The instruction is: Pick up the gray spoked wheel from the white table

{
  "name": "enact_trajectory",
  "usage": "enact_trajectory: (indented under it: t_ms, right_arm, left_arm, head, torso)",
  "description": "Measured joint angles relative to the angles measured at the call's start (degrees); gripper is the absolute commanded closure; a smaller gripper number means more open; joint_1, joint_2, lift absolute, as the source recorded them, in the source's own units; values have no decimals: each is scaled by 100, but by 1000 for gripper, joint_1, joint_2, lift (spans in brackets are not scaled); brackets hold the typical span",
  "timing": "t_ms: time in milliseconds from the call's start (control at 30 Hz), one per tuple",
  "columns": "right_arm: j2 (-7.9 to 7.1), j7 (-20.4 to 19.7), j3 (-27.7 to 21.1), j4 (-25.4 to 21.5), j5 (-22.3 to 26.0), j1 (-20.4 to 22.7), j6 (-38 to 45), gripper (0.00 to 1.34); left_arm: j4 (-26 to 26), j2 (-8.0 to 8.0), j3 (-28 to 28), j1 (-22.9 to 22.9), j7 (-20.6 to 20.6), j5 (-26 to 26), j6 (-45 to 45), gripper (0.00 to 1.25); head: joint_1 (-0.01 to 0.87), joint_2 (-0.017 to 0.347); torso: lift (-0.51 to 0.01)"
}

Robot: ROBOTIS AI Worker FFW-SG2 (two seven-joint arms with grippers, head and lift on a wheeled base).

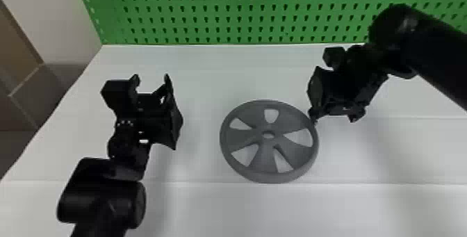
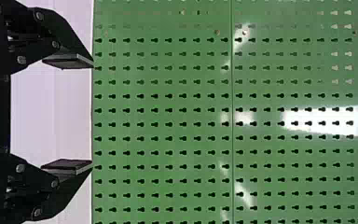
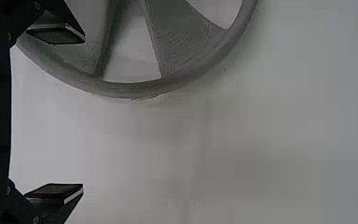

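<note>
In the head view the gray spoked wheel (image 1: 255, 157) lies flat on the white table (image 1: 215, 208), right of centre. My right gripper (image 1: 334, 117) stands over the wheel's upper right edge, its fingers apart. In the right wrist view, the right gripper (image 3: 58, 114) is open; one finger overlaps the wheel (image 3: 182, 46) and the other is over bare table outside the rim. To the left of the wheel, apart from it, my left gripper (image 1: 152, 80) is held open with nothing between its fingers. The left wrist view has that left gripper (image 2: 93, 115) open too, facing the pegboard.
A green pegboard (image 1: 222, 14) rises along the table's back edge. The right forearm (image 1: 431, 48) comes in over the table's right side. Beyond the table's left edge lies a brown floor (image 1: 31, 97). White table surface lies between the left gripper and the wheel.
</note>
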State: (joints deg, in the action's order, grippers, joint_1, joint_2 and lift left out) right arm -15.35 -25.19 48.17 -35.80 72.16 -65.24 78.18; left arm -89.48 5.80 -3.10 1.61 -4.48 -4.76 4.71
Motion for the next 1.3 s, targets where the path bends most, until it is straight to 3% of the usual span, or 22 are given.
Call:
enact_trajectory:
  t_ms: [233,567,1300]
  right_arm:
    - [155,-442,-40,44,326,-7,-109,168]
    - [321,-556,-68,57,564,14,-223,167]
    - [336,-566,-17,149,664,26,-275,167]
  left_arm:
    - [1,0,-19,30,0,17,-8,486]
    - [1,0,-30,44,-23,37,-23,486]
    - [6,0,-50,56,-53,55,-22,486]
  head:
    - [779,87]
    - [779,87]
    - [779,87]
  torso:
    - [-75]
    - [-75]
    - [-75]
